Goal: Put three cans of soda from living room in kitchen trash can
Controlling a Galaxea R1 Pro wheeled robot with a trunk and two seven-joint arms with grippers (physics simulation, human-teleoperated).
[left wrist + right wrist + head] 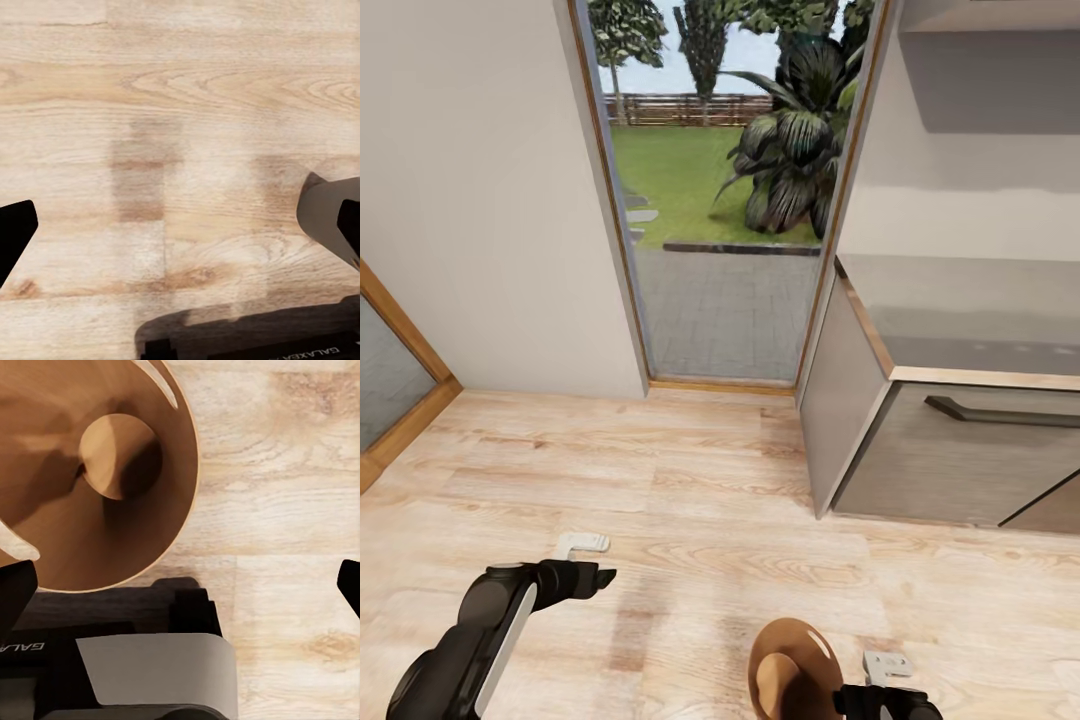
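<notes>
The round copper-brown bin (792, 668) stands on the pale wood-plank floor (690, 500) at about five o'clock, just beside the right gripper (885, 668), whose jaws stand apart. At seven o'clock the left gripper (582, 560) hangs over bare boards, jaws apart. A wood-framed glass door (725, 200) lies at twelve o'clock, grey cabinet (950, 440) at two.

Floor (690, 510): pale wood planks, running to the glass door's threshold. A round copper-brown bin (792, 668) is seen near the view's lower edge; it rests on the planks.
</notes>
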